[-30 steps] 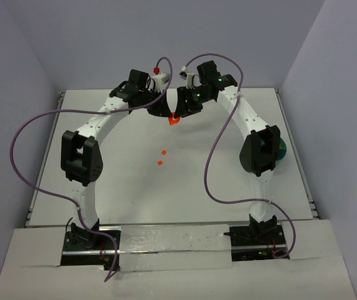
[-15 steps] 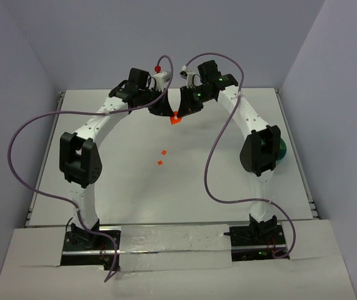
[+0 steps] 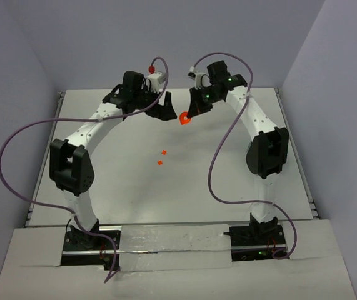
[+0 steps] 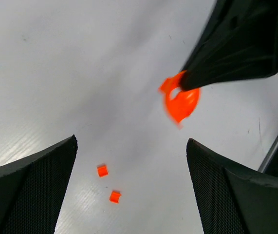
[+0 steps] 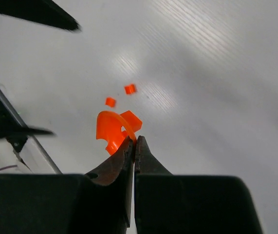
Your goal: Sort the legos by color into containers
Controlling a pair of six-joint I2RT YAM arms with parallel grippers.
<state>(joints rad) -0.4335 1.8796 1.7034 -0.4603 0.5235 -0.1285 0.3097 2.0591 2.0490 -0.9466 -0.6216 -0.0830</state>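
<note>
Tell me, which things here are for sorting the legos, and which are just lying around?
For the job:
- curved orange piece, pinched in the right gripper
- two small orange bricks, lying loose
- left gripper, open with nothing in it

Just there:
- table, under everything
- purple cables, looping off the arms

A white desk sits between pale lavender walls. Metal rails run along its left and right edges. A white ledge spans its near side.
</note>
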